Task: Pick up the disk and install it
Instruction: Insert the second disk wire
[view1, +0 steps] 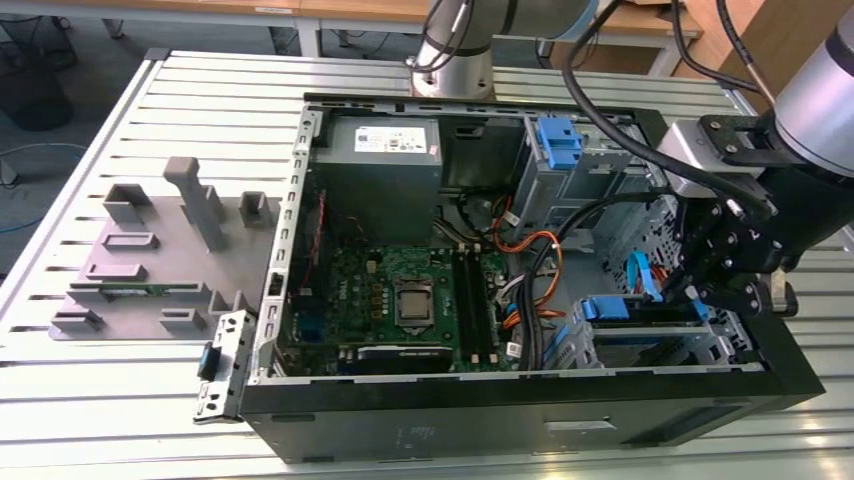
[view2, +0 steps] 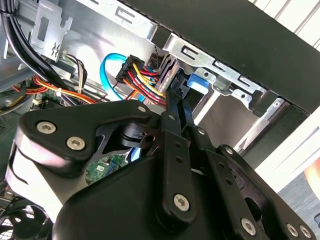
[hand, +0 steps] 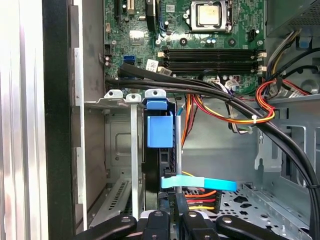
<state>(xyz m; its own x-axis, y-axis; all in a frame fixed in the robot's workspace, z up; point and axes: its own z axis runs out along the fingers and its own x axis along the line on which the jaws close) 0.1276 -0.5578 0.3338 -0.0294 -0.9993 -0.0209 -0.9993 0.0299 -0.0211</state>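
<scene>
The disk (view1: 619, 308) sits edge-up in the drive cage at the front corner of the open computer case (view1: 534, 410), on the exterior view's right; its blue tab (hand: 160, 131) sticks out at the cage's mouth. My gripper (view1: 694, 292) reaches into the case right beside that tab. In the second wrist view the two black fingers (view2: 172, 130) lie tight together, and their tips (view2: 174, 97) end next to the disk's blue tab (view2: 197, 82). I see nothing clamped between them. In the first wrist view the gripper (hand: 176, 200) points straight at the cage.
A blue data cable (hand: 200, 183) and red-yellow power wires (hand: 250, 115) cross close to the fingers. Thick black cables (view1: 534, 280) run over the motherboard (view1: 400, 290). A second blue bracket (view1: 558, 140) and the power supply (view1: 384, 140) lie at the back. A grey fixture (view1: 160, 250) stands on the slatted table.
</scene>
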